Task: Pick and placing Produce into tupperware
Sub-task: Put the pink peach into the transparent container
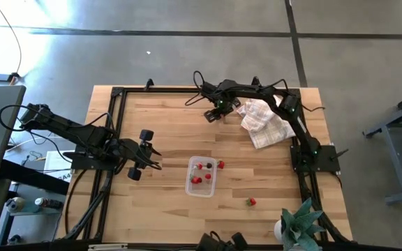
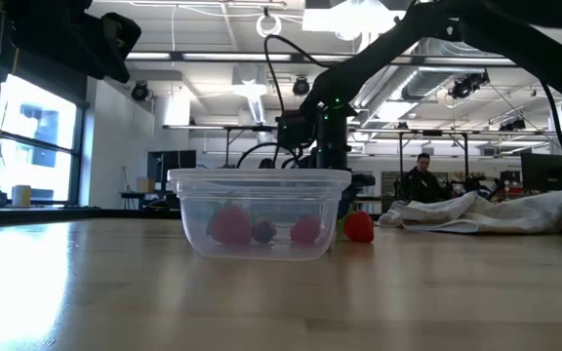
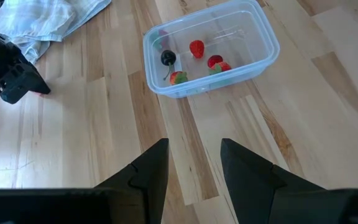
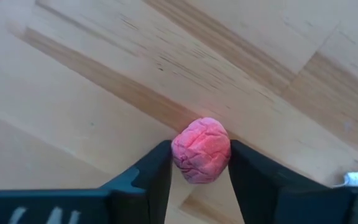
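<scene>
Right gripper (image 4: 200, 163): down at the far side of the wooden table (image 1: 166, 132), just beside the white checked cloth (image 1: 265, 123); its two fingers (image 4: 151, 177) press against both sides of a pink-red raspberry (image 4: 201, 149), closed on it, with the berry at the table surface.
Left gripper (image 3: 194, 163): hovers over the table left of the tupperware (image 1: 202, 176), fingers parted with a clear gap, nothing between them.
Tupperware: clear, lidless, standing upright near the table's middle, toward the front edge.
Produce in the tupperware: several small red berries (image 3: 197, 48), some with green tops, and one dark one (image 3: 168, 58).
Produce outside: one red berry (image 1: 221, 164) just beside the container's right wall; another with a green top (image 1: 251, 201) lies well apart, toward the front right.
</scene>
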Robot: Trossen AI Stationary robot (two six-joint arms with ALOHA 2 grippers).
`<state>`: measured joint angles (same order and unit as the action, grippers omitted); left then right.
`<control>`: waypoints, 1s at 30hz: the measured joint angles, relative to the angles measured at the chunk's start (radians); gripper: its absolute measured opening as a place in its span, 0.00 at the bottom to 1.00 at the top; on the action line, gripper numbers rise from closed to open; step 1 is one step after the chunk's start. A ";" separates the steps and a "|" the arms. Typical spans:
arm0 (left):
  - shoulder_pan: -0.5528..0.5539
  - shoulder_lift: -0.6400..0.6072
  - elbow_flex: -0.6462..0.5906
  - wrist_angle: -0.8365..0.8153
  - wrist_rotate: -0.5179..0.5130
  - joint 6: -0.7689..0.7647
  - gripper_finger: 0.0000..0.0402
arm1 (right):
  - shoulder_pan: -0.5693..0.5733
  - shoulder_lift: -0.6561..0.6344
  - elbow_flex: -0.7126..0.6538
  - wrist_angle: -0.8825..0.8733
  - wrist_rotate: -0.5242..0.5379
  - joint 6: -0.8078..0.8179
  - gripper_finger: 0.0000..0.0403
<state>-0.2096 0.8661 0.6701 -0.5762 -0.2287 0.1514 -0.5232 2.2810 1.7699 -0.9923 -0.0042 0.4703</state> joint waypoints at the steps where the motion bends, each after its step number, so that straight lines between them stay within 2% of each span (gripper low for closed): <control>1: 0.000 0.000 0.000 0.000 0.000 0.000 0.34 | 0.000 0.000 0.000 0.002 0.000 0.000 0.34; 16: 0.000 0.000 0.000 0.000 0.000 0.000 0.34 | 0.000 0.009 0.041 -0.007 0.005 -0.006 0.32; 18: 0.000 0.000 0.000 0.000 0.000 0.000 0.34 | -0.001 0.012 0.066 0.034 0.012 -0.020 0.32; 23: 0.000 0.000 0.000 0.000 0.000 0.000 0.34 | 0.008 0.010 0.136 0.000 0.007 -0.026 0.32; 30: 0.000 0.000 0.000 0.000 0.000 0.000 0.34 | 0.039 0.009 0.305 -0.121 0.003 -0.045 0.32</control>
<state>-0.2096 0.8658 0.6701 -0.5762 -0.2287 0.1514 -0.4846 2.2898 2.0749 -1.1128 -0.0010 0.4251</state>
